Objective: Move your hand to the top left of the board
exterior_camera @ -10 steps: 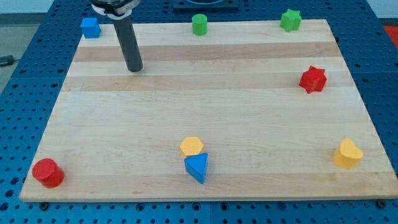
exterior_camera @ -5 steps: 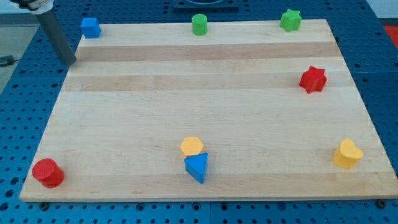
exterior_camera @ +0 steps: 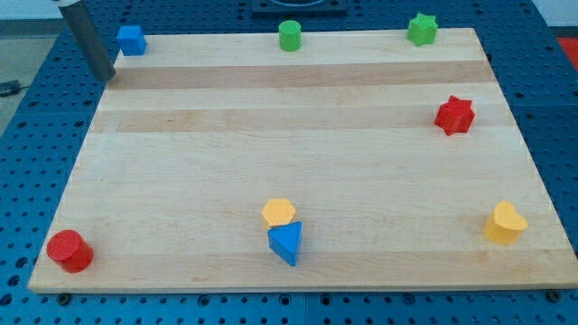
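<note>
My tip (exterior_camera: 106,74) is at the board's top left corner, right at its left edge. The dark rod rises from it toward the view's top left. The blue cube (exterior_camera: 132,40) sits just above and to the right of the tip, apart from it. The wooden board (exterior_camera: 298,117) fills most of the view.
A green cylinder (exterior_camera: 290,35) and a green star (exterior_camera: 421,29) sit along the top edge. A red star (exterior_camera: 454,115) is at the right. A yellow heart (exterior_camera: 504,223) is bottom right. A yellow hexagon (exterior_camera: 279,212) touches a blue triangle (exterior_camera: 286,242). A red cylinder (exterior_camera: 69,251) is bottom left.
My tip moved left from the board's upper left area to past the left edge, then slightly up and right to the top left corner. No block moved.
</note>
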Controlling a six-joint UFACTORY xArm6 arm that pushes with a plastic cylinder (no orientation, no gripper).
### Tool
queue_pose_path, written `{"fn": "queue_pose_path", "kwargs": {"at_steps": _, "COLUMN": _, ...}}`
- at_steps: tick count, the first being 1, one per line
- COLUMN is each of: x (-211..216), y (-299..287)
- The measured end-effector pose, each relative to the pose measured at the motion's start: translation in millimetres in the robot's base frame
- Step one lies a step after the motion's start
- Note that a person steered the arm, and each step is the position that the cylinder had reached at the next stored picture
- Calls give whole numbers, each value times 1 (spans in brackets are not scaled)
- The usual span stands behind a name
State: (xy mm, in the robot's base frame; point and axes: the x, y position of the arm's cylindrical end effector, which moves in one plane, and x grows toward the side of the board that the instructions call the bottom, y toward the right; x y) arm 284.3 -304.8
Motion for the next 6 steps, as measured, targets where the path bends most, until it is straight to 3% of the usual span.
{"fn": "queue_pose_path", "kwargs": {"at_steps": 6, "x": -46, "y": 0}}
